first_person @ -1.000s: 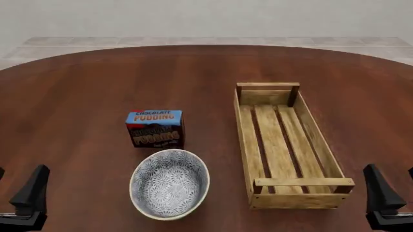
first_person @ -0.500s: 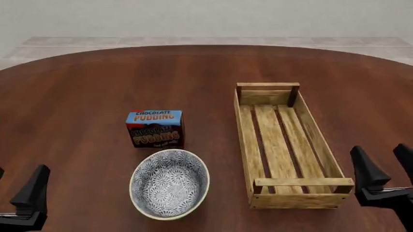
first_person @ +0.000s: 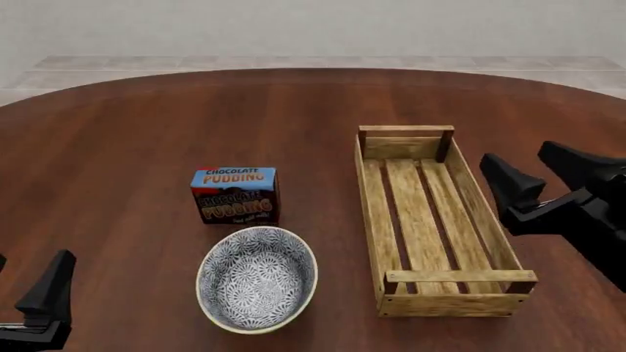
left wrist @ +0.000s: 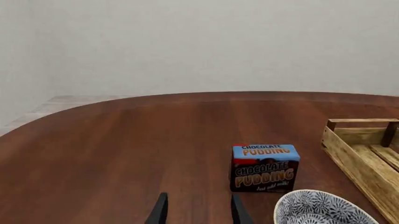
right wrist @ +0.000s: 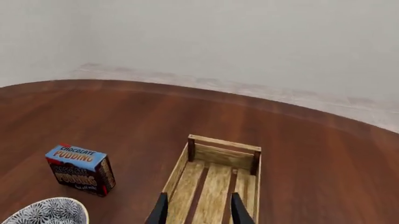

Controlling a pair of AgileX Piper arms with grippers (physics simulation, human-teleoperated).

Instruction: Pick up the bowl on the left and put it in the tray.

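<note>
The bowl (first_person: pixel 257 279) looks stiff, smooth, breakable china; pinching its cream rim seems best. Both arms' fingers (first_person: pixel 533 176) are spread, holding nothing.

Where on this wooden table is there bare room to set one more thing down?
Bare wood stretches behind the blue chocolate pudding box and left of it to the table edge. The long slatted wooden tray holds nothing. A strip lies bare between the blue-patterned ceramic bowl and the tray. Bowl and box sit close together; the open right gripper hovers by the tray's right wall.
</note>
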